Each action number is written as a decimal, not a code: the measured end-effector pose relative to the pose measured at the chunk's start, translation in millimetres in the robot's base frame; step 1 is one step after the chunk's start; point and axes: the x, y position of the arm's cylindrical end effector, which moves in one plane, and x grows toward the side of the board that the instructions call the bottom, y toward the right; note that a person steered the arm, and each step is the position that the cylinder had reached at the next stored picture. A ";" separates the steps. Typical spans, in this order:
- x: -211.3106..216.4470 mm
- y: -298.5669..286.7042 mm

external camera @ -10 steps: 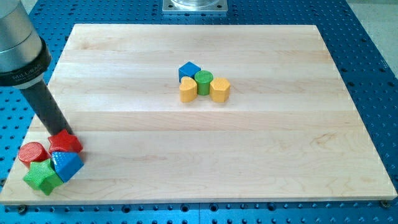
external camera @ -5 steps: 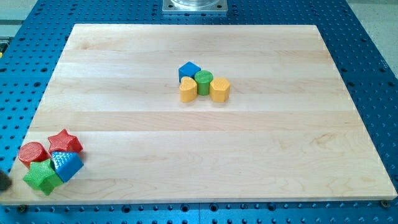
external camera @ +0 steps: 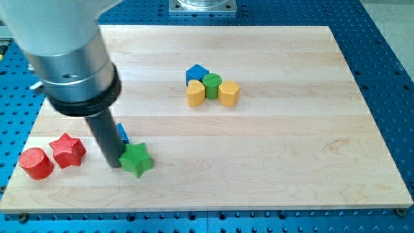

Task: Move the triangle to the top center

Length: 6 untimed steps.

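My tip [external camera: 115, 163] rests on the board at the lower left, touching the left side of a green star block [external camera: 136, 160]. A blue block [external camera: 121, 134], the triangle by its earlier look, peeks out from behind the rod just above the green star; most of it is hidden. A red star [external camera: 68, 150] and a red cylinder [external camera: 35, 163] lie to the left of the rod. Near the board's upper middle sit a blue block [external camera: 196, 72], a green cylinder [external camera: 211, 85] and two yellow blocks [external camera: 196, 94] [external camera: 228, 93].
The wooden board [external camera: 291, 142] lies on a blue perforated table [external camera: 388, 39]. A metal mount [external camera: 202, 6] stands at the view's top centre. The arm's grey body [external camera: 68, 52] covers the upper left of the board.
The arm came back into view from the left. The green star and the blue block have been pushed right and up, away from the red star and red cylinder.
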 end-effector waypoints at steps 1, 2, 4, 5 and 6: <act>-58.7 -26.9; -73.1 -13.0; -121.0 -38.0; -193.8 -25.3; -183.3 -30.6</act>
